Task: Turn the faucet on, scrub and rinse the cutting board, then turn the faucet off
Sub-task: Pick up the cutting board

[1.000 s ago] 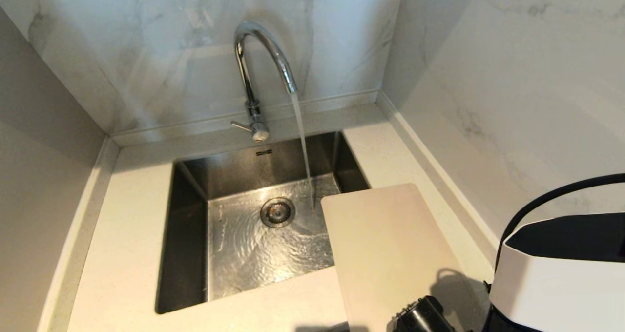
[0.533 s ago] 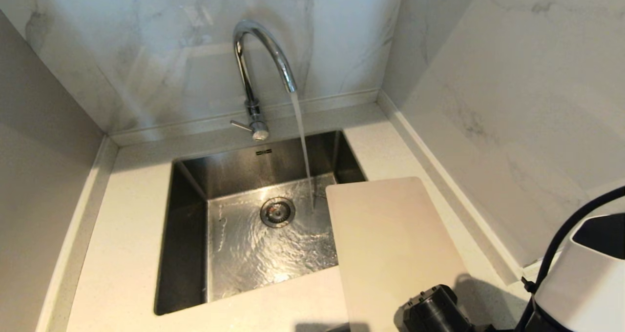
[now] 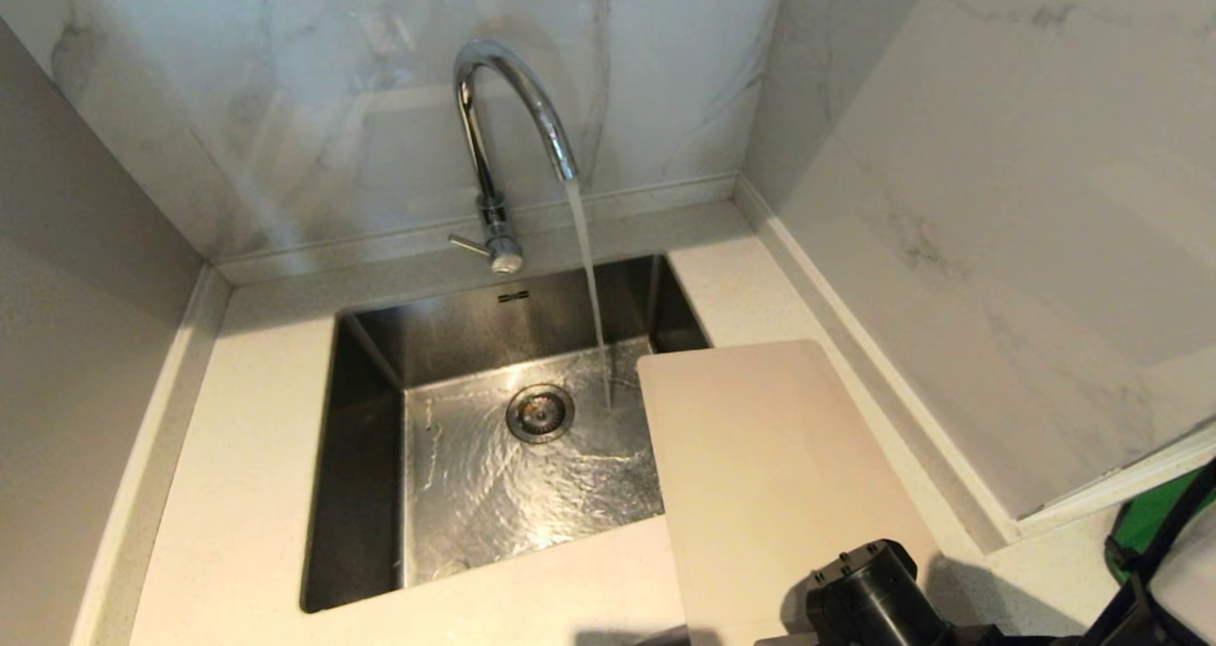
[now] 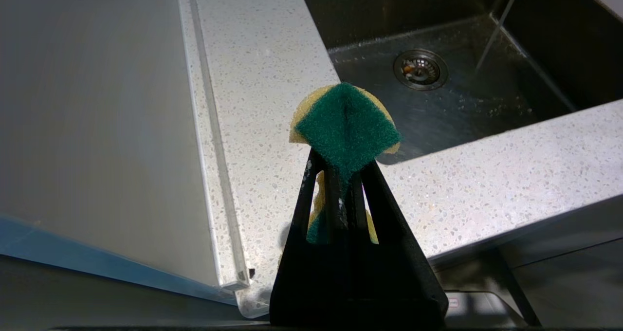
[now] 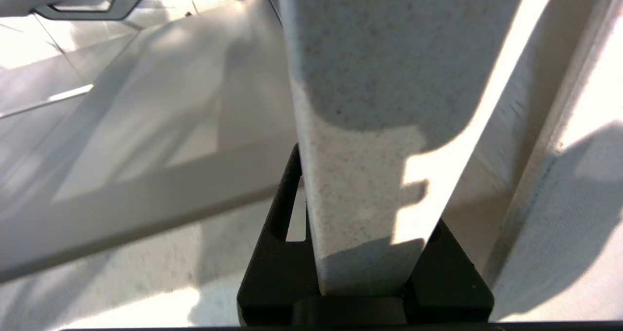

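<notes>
Pale speckled countertop (image 3: 247, 494) fills the corner between marble-look walls (image 3: 950, 152), with a steel sink (image 3: 361, 456) sunk into it. Cutting board (image 3: 769, 475) sits at the sink's right side, its far left corner overhanging the basin, the rest above the counter and running toward the bottom edge of the head view; whether it touches the counter cannot be told. Faucet (image 3: 503, 104) stands behind the sink at the back wall, spout arched over the basin, thin side lever (image 3: 467, 244) pointing left at its base. Water stream (image 3: 591, 285) runs from the spout and lands on the sink floor just left of the board's far corner; floor is rippled and wet around the drain (image 3: 540, 412). Right gripper (image 5: 362, 243) is clamped narrow on the near edge of the cutting board, board rising between its black fingers in the right wrist view; its black wrist shows at the bottom right of the head view. Left gripper (image 4: 343, 173) is pinched tight on a green and yellow sponge (image 4: 346, 126), held above the counter's front edge near the sink's near left corner.
</notes>
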You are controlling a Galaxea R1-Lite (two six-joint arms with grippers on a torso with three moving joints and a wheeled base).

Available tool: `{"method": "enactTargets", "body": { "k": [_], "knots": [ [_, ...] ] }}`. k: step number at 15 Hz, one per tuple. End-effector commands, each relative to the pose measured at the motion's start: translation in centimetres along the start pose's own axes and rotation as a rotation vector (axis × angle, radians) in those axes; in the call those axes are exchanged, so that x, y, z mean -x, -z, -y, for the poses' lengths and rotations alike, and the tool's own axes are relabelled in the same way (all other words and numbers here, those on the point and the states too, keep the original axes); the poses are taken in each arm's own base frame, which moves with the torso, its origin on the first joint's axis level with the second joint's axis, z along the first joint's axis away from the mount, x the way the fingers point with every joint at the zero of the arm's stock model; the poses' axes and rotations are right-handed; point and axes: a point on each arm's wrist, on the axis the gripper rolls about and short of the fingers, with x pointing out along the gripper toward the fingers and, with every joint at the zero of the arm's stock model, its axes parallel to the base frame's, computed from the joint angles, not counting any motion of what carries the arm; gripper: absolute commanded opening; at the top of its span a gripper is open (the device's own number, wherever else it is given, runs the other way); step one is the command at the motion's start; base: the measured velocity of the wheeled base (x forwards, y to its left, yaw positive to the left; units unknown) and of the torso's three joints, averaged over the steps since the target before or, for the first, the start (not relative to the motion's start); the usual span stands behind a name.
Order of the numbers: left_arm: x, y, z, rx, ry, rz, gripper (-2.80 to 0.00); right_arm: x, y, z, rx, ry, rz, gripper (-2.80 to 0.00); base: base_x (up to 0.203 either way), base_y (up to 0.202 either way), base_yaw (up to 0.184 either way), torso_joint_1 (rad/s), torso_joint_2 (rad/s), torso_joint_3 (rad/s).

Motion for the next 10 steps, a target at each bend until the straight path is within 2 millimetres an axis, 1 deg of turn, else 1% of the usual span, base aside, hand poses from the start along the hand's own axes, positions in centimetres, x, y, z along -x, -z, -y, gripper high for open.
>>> {"method": "enactTargets", "body": {
  "k": [1,10],
  "knots": [
    [0.0,0.0,0.0,0.0,-0.002,-0.001,-2.8,1.3,0.1,0.5,-0.002,0.051,0.001,-2.8,0.0,0.0,0.0,0.0,0.0,0.0],
    [0.0,0.0,0.0,0.0,-0.002,-0.001,-2.8,3.0,0.4,1.9,0.048,0.165,-0.01,-2.8,0.0,0.0,0.0,0.0,0.0,0.0]
  ]
}}
